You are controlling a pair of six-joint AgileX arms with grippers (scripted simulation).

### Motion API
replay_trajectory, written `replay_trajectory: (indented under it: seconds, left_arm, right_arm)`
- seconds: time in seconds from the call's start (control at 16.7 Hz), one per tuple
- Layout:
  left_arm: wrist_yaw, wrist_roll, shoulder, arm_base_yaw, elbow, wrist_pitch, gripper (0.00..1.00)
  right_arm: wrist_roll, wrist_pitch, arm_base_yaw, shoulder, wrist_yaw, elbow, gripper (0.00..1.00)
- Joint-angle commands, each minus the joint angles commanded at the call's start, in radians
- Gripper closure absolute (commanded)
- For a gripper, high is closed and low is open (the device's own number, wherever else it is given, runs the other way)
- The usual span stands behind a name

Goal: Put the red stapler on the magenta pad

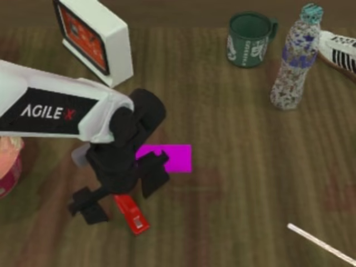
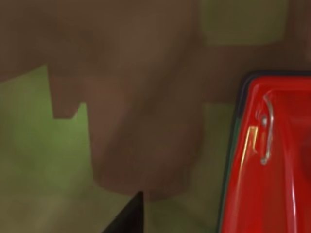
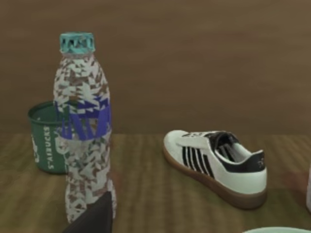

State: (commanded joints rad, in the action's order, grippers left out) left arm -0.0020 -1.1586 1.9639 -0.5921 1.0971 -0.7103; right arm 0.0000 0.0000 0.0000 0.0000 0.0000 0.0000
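Top view shows the left end effector [image 1: 114, 199] low over the red stapler [image 1: 132, 213], fingers apart. That stapler lies on the surface at seven o'clock from the magenta pad [image 1: 176, 157], not touching it.

The stapler [image 1: 131, 213] lies on the table [image 1: 233, 183] left of centre, just before the pad [image 1: 173, 157] and apart from it. The left gripper [image 1: 114, 197] hangs over the stapler's back end, partly covering the pad. Behind them stands the box [image 1: 103, 39]. Far right at the back, the mug [image 1: 250, 39], bottle [image 1: 295, 61] and shoe [image 1: 340, 51] sit in a row. A container [image 1: 8, 167] sits at the left edge.
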Motion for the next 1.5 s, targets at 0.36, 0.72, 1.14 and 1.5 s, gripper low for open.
replay_trajectory:
  seconds: [0.36, 0.72, 1.14, 1.5]
  left_arm:
    - [0.0, 0.0, 0.0, 0.0, 0.0, 0.0, 0.83]
    - [0.0, 0.0, 0.0, 0.0, 0.0, 0.0, 1.0]
    - [0.0, 0.0, -0.007, 0.0, 0.013, -0.017, 1.0]
    - [-0.002, -0.007, -0.1, 0.01, 0.151, -0.264, 1.0]
  right_arm:
    - [0.0, 0.0, 0.0, 0.0, 0.0, 0.0, 0.0]
    - [0.0, 0.0, 0.0, 0.0, 0.0, 0.0, 0.0]
    - [0.0, 0.0, 0.0, 0.0, 0.0, 0.0, 0.0]
    - [0.0, 0.0, 0.0, 0.0, 0.0, 0.0, 0.0]
